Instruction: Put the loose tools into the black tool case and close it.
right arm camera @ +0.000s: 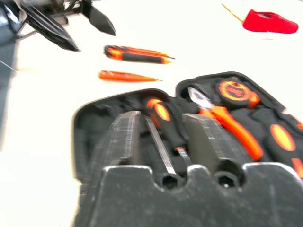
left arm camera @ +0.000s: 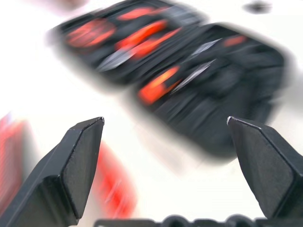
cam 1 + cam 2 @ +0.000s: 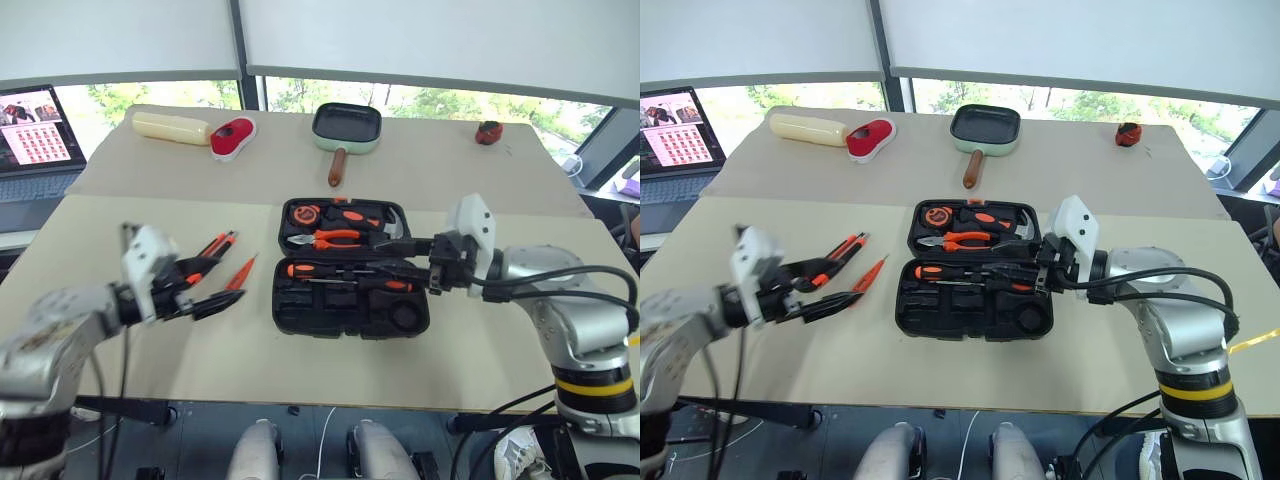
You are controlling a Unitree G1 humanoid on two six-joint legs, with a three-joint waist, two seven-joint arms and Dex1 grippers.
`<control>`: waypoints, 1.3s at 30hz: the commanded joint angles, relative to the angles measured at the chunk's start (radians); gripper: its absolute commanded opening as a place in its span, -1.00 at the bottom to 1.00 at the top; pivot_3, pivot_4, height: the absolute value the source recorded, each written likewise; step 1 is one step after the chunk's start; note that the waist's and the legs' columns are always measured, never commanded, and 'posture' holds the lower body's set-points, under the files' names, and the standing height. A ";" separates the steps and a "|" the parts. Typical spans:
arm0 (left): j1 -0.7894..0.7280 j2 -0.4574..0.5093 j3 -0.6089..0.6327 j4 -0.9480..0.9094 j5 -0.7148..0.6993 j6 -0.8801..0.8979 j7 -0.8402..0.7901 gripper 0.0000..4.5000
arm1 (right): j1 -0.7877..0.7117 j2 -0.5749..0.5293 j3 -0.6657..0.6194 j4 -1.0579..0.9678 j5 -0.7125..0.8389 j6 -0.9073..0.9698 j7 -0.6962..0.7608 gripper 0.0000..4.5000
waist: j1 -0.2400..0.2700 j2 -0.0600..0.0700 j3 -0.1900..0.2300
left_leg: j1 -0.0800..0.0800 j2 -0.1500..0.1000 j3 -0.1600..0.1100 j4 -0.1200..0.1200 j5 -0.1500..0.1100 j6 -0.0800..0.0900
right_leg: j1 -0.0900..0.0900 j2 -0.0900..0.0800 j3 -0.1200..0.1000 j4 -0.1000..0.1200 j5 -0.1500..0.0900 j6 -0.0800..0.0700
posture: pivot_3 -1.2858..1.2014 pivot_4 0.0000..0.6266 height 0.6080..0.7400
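Note:
The black tool case (image 3: 300,312) lies open in the middle of the table. Its far half holds orange-handled pliers (image 3: 335,238), a hammer and a tape measure. Two screwdrivers (image 3: 345,271) lie in the near half, and an empty round recess is in its front right corner. Left of the case, on the table, lie a black-orange utility knife (image 1: 135,53) and a small orange tester screwdriver (image 3: 240,272). My left gripper (image 3: 212,290) hovers open beside these two, holding nothing. My right gripper (image 1: 165,137) is over the case's right side, fingers apart above a screwdriver shaft, gripping nothing.
A green frying pan (image 3: 347,127) with a brown handle stands behind the case. A red object (image 3: 233,136) and a pale yellow bottle (image 3: 172,128) lie at the back left, a small red-black item (image 3: 489,132) at the back right. A laptop (image 3: 35,130) is at the far left.

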 commanded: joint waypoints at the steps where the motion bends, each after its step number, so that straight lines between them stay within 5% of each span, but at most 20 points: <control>1: 0.177 -0.027 0.170 -0.062 0.024 -0.031 0.038 1.00 | 0.002 -0.017 -0.048 -0.079 0.084 0.062 -0.036 0.61 | 0.003 0.000 0.000 | 0.000 -0.001 0.000 0.000 0.000 0.000 | 0.000 0.000 0.000 0.000 0.000 0.000 | 0.03 -0.52 1.00; 3: 0.257 -0.040 0.207 -0.067 0.031 -0.047 0.041 1.00 | 0.009 -0.023 -0.053 -0.094 0.108 0.077 -0.049 0.94 | 0.008 0.000 0.000 | 0.000 0.000 0.002 0.000 0.000 0.000 | -0.001 -0.001 0.000 0.000 0.000 -0.001 | 0.03 -0.52 1.00; 8: 0.289 -0.011 0.189 -0.109 0.013 -0.026 0.052 1.00 | 0.021 -0.025 -0.052 -0.113 0.136 0.088 -0.096 0.98 | 0.024 -0.001 0.000 | 0.000 0.000 0.002 0.000 0.000 -0.001 | -0.001 -0.003 -0.001 -0.003 -0.003 -0.006 | 0.03 -0.52 1.00; 15: -0.074 0.112 -0.005 -0.129 -0.097 0.283 0.168 1.00 | 0.074 -0.034 -0.075 -0.173 0.172 0.095 -0.153 0.98 | 0.027 -0.002 -0.001 | -0.001 0.000 0.003 0.000 0.001 -0.001 | 0.000 -0.002 -0.002 -0.003 -0.001 -0.002 | 0.03 -0.52 1.00; 19: -0.418 0.156 -0.304 -0.016 -0.060 0.496 0.220 1.00 | 0.155 -0.034 -0.087 -0.245 0.191 0.091 -0.193 0.98 | 0.027 -0.003 0.000 | -0.002 -0.002 0.001 -0.002 0.001 -0.001 | -0.001 0.000 -0.003 -0.002 0.000 -0.001 | 0.03 -0.52 1.00; 25: -0.725 0.181 -0.604 0.223 0.000 0.580 0.133 1.00 | 0.199 0.003 -0.064 -0.301 0.198 0.089 -0.273 0.98 | 0.005 -0.004 0.000 | -0.002 -0.001 0.001 -0.003 0.001 -0.001 | -0.002 0.002 -0.001 -0.001 -0.001 -0.001 | 0.03 -0.52 1.00; 32: -0.879 0.149 -0.822 0.453 0.140 0.485 0.054 1.00 | 0.269 0.034 -0.054 -0.356 0.162 0.055 -0.355 0.98 | 0.006 -0.004 0.000 | -0.011 -0.002 0.000 -0.003 0.002 -0.002 | -0.012 0.002 0.000 0.001 -0.001 -0.001 | 0.03 -0.52 1.00; 39: -0.919 0.055 -0.891 0.596 0.220 0.408 -0.013 1.00 | 0.296 0.030 -0.057 -0.374 0.162 0.037 -0.401 0.98 | 0.028 -0.003 0.000 | -0.011 -0.004 0.000 -0.002 0.003 -0.002 | -0.011 0.001 -0.001 0.002 -0.001 -0.001 | 0.03 -0.52 1.00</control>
